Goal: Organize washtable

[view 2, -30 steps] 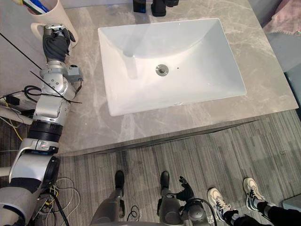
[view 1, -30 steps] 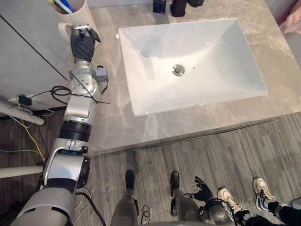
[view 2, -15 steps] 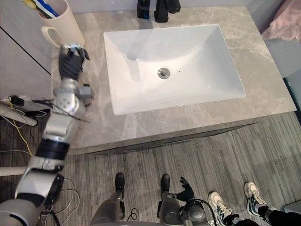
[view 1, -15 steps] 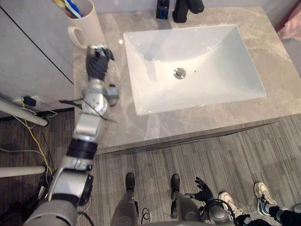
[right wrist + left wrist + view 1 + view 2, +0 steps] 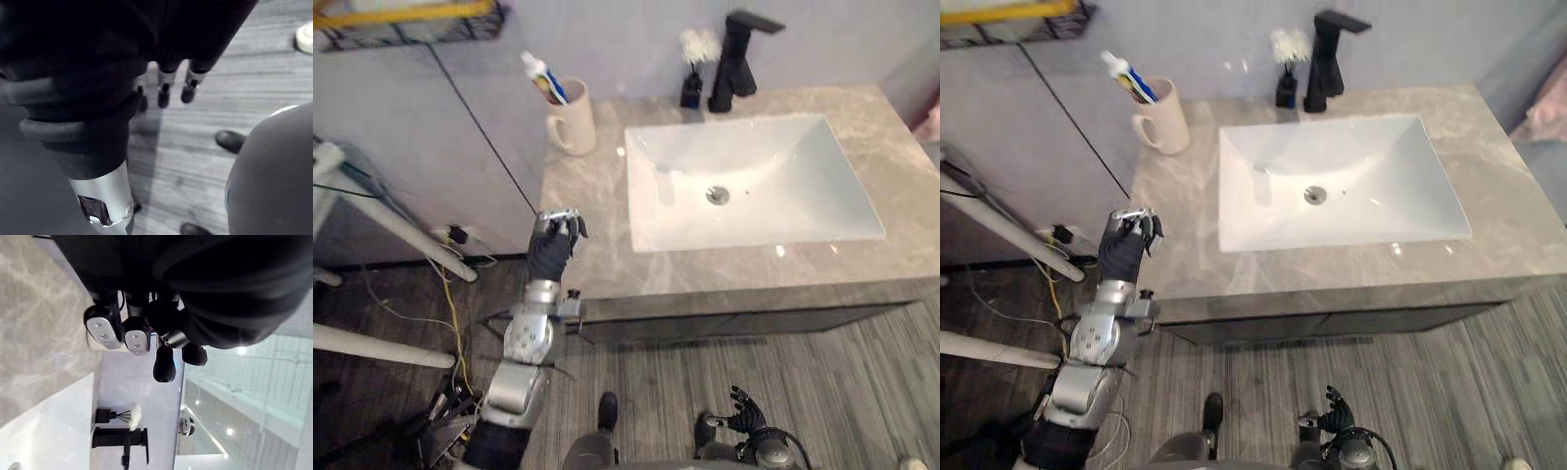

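Left hand: we see the left hand (image 5: 553, 250) left of centre in the head views, at the front left corner of the surface (image 5: 592, 191).
Left fingers: in its wrist view we find the fingers (image 5: 137, 339) curled in together, dark tips bent towards the palm, clamped on nothing.
Right hand: the right hand (image 5: 741, 409) hangs at the bottom edge of the frame, low over the wooden floor (image 5: 842, 372).
Right fingers: we see them (image 5: 188, 90) straight and slightly apart, pointing at the floor and holding nothing.
Mug: a cream mug (image 5: 574, 119) stands upright at the back left of the surface, well apart from the left hand, with brushes (image 5: 544, 76) sticking out of it.
Sink: the white sink (image 5: 754, 186) is set into the surface, right of the mug.
Faucet: a black faucet (image 5: 736, 44) stands behind the sink, with a small black bottle (image 5: 691, 90) bearing a white tuft just beside it.
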Tool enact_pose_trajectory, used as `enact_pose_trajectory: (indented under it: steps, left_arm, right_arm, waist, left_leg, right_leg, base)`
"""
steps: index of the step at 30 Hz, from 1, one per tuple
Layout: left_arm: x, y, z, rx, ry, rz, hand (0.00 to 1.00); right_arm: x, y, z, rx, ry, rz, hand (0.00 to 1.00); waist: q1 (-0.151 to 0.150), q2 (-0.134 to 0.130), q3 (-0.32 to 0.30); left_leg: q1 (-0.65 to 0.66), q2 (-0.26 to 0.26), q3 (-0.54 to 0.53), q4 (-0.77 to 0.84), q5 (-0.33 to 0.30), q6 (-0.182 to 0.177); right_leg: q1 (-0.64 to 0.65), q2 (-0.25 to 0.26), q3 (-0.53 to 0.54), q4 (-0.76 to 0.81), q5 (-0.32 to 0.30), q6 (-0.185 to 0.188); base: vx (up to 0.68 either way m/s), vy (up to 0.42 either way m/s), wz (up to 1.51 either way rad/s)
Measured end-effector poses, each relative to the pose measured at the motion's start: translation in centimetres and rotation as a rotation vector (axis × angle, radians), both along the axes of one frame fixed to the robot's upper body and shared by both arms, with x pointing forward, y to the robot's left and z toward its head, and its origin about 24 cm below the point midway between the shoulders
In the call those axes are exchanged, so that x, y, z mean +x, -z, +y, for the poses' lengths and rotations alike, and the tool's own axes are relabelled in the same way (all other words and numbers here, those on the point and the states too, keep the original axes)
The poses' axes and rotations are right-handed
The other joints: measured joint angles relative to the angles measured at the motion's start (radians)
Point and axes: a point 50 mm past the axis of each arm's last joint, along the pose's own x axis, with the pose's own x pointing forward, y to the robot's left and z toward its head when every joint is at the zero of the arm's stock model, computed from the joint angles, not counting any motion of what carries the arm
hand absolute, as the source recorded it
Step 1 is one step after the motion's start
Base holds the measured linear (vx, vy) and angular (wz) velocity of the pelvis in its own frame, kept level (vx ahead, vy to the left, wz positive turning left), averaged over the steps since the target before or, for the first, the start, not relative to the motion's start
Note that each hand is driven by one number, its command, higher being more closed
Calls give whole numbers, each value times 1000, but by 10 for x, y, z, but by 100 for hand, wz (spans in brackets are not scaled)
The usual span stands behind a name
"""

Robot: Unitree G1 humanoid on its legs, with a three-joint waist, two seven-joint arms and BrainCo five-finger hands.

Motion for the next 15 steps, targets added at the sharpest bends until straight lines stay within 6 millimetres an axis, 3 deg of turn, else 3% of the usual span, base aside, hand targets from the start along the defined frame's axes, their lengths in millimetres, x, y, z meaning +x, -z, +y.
enact_pose_trajectory:
  steps: [2,7,15]
  left_arm:
    - [-10,9,-7,-23,18,36,100]
    - [-23,26,-12,-71,27,115,100]
    - [-41,48,-7,-127,-32,227,100]
  right_arm:
    - [-5,3,-1,-1,9,30,0]
    - [-13,8,1,6,24,73,0]
    - [-23,12,5,16,32,121,0]
  waist:
    - [21,6,-23]
    - [22,3,-54]
    - [53,-8,-99]
  left_leg:
    - [13,-1,-22,1,0,0]
    - [18,-11,-77,13,0,-1]
    - [9,-32,-157,18,1,0]
  right_leg:
    - [26,0,-23,-1,-5,0]
    - [67,-6,-88,15,-28,4]
    - [105,-21,-181,33,-55,15]
  base:
    - [3,-24,26]
    - [-22,-19,39]
    - [-5,-10,32]
